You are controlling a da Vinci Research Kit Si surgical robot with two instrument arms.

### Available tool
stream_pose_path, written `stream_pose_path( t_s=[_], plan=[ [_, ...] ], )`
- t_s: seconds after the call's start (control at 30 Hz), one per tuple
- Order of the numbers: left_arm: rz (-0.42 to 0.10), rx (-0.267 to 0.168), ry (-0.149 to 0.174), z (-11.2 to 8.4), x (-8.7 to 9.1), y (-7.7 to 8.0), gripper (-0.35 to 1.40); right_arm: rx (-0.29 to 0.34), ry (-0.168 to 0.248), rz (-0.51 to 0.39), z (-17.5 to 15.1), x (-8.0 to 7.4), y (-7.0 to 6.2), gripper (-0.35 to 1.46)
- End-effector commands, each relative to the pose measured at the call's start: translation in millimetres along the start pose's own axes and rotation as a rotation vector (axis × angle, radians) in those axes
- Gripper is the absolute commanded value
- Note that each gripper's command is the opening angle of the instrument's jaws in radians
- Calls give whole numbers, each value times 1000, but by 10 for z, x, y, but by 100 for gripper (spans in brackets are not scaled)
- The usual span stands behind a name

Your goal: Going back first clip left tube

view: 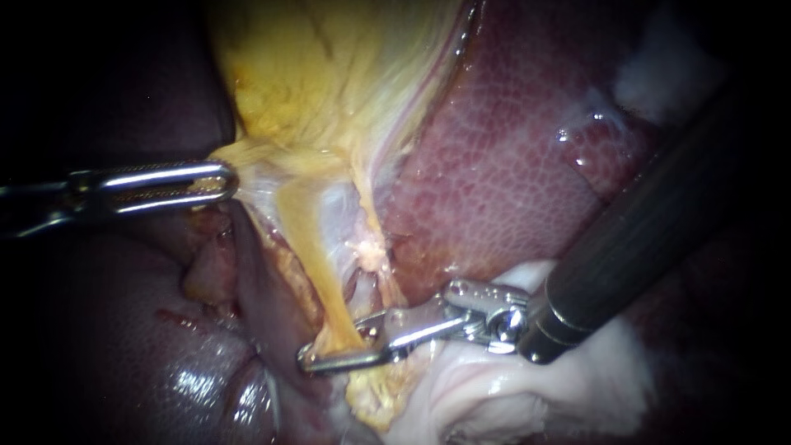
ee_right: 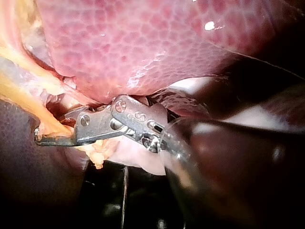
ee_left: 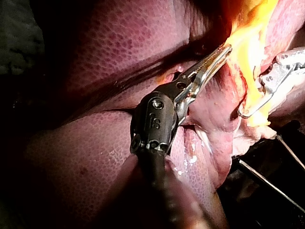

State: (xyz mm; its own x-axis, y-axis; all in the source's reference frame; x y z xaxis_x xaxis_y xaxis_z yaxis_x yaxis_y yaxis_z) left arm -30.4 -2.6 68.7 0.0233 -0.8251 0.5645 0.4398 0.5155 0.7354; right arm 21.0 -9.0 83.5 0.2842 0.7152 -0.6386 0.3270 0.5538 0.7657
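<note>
Yellow, soft, slick left tube (view: 311, 257) runs between my right instrument's (view: 336, 342) parted jaws, below the liver (view: 494, 165). It looks thin and tearable, so I'd grip square across mid-span with no tugging. Left instrument (view: 224, 177) is clamped on the yellow tissue fold (view: 264, 152).

We see silver on our left instrument (view: 229, 181) and right instrument (view: 317, 356), a pale yellow membrane (view: 313, 107) at the left one's tip, a deeper yellow tube (view: 317, 264) across the right's, and dark red, net-patterned liver (view: 511, 165) beyond.

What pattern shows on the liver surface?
The liver is reddish-maroon with a fine net-like mottling; clearest in the right wrist view.
</note>
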Motion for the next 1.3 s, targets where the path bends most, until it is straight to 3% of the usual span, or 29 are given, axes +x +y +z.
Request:
stream_pose_path(
  t_s=[0.03,0.2,0.33,0.43,0.53,0.87,1.03,1.3],
  plan=[
    [0,1,0,0,0,0,-35,0,0,0,0,-1,0,-35],
    [0,2,0,0,0,1,-35,1,-1,-6,0,-1,1,-33],
    [1,2,0,0,1,2,-35,-19,6,-5,3,1,4,42],
    [7,1,-1,0,2,2,-35,-73,30,-4,7,4,11,58],
    [8,1,-1,0,3,2,-35,-92,57,-1,6,7,18,60],
    [8,1,-1,0,4,1,-35,-126,68,-33,-15,20,39,60],
    [9,1,-1,-2,4,2,-35,-121,65,-39,-24,18,31,60],
    [9,2,0,-3,4,2,-35,-118,67,-51,-66,15,6,60]
  ],
)
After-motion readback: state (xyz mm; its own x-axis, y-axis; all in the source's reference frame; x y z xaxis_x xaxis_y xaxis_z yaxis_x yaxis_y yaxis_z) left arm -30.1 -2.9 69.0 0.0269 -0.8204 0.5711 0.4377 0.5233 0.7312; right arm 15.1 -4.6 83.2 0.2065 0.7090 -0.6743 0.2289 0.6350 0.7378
